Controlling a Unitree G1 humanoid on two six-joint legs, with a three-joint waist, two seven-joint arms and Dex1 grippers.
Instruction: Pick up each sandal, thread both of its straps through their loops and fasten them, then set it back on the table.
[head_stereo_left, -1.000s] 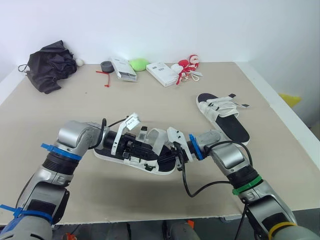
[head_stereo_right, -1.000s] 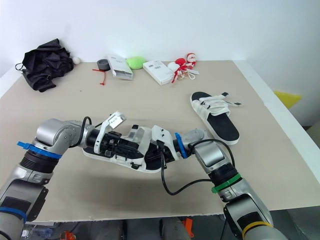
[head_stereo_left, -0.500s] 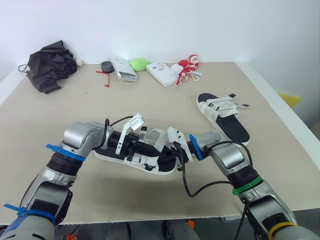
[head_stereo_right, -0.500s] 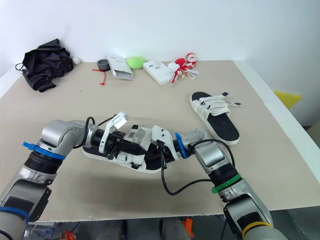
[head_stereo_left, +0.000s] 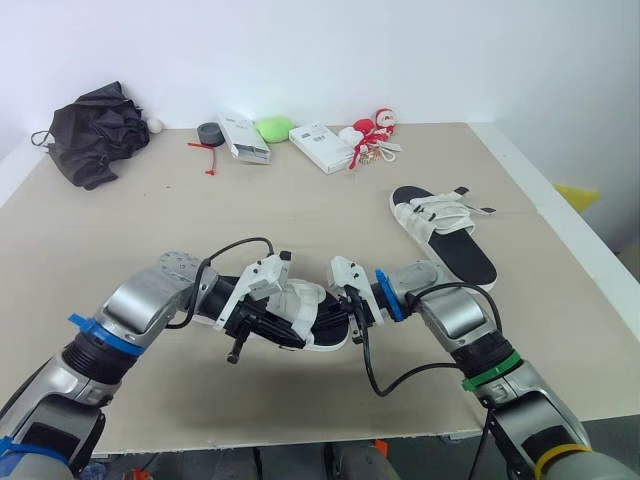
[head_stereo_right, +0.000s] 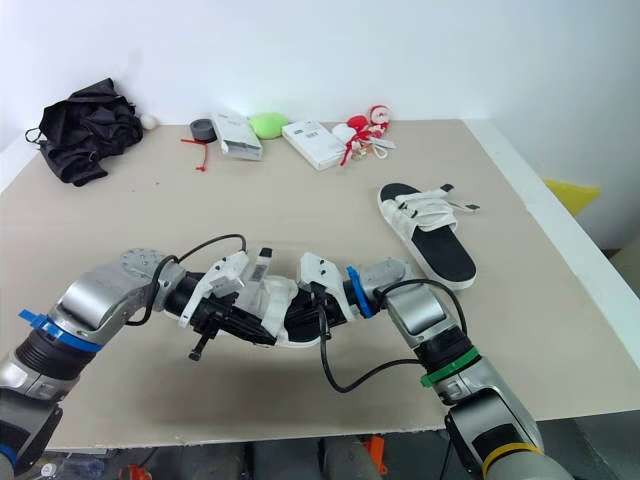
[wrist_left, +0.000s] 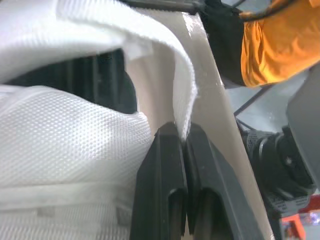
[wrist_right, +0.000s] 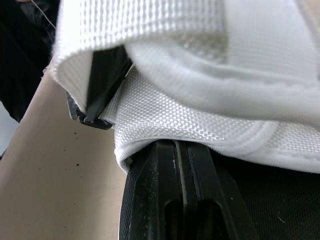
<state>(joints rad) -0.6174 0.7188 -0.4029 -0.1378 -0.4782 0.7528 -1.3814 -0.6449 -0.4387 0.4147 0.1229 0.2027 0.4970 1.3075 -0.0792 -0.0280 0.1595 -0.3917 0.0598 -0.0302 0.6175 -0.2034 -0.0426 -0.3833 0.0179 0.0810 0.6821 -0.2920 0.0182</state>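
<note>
A black-soled sandal with white straps lies at the near middle of the table, held between both grippers. My left gripper grips it from the left, shut on the edge of a white strap, which is pinched between the fingertips. From the right, my right gripper is shut on the sandal's other end, its fingers tucked under the white webbing against the black sole. The second sandal lies flat at the right, apart from both arms.
Along the far edge sit a black bag, a tape roll, two white boxes, a green object and a red-and-white toy. The table's right edge runs just past the second sandal.
My left arm has dropped slightly and turned a little, its gripper closing at the sandal's left end, now pinching the strap edge. The right gripper has hardly moved.
</note>
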